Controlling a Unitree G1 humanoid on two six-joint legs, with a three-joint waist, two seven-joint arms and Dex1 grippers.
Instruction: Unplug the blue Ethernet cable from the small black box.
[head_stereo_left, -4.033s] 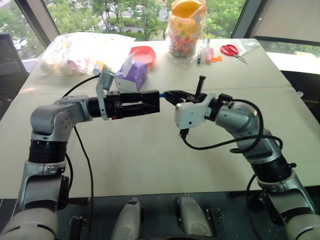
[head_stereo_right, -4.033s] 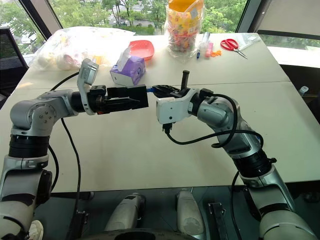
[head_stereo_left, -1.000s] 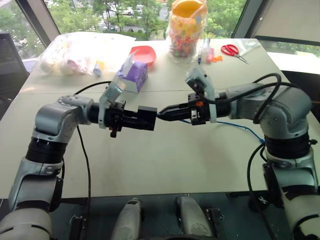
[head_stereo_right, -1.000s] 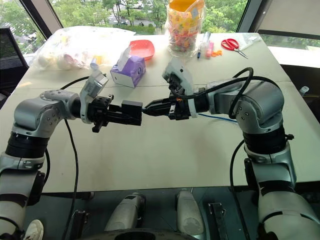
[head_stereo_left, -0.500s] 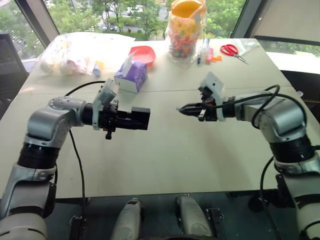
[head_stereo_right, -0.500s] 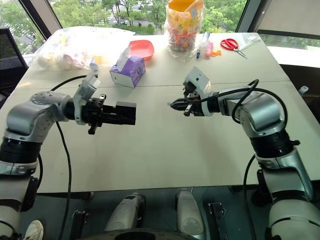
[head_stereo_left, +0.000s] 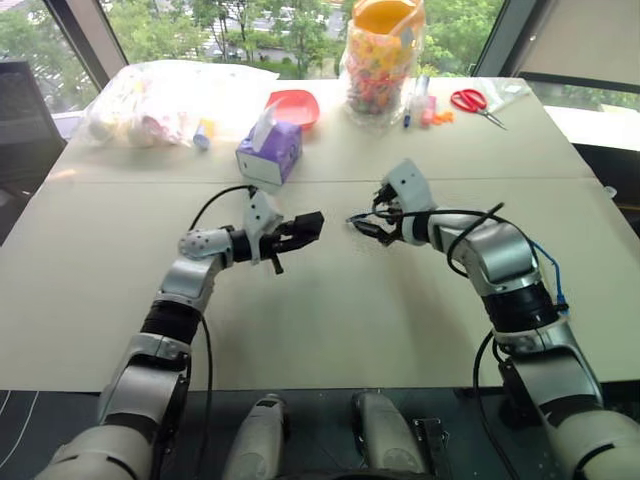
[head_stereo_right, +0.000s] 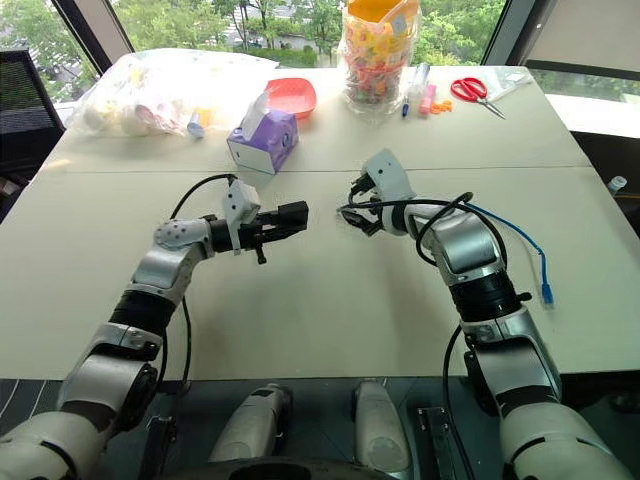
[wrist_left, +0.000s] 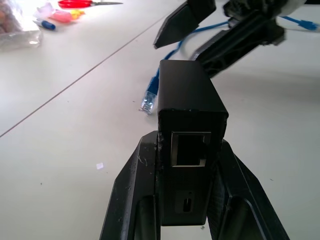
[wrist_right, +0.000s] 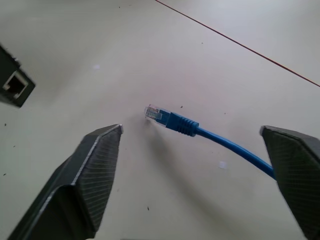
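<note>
blue Ethernet cable (wrist_right: 200, 131) beneath right claw (wrist_right: 200, 185)

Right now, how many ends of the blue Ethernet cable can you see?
2: one plug of the blue Ethernet cable lies on the table between the arms; the other rests near the table's right edge. The middle part is hidden by the right arm.

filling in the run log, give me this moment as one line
blue Ethernet cable: unplugged, plug on table | small black box: in left end effector, port empty | right end effector: open over plug
</note>
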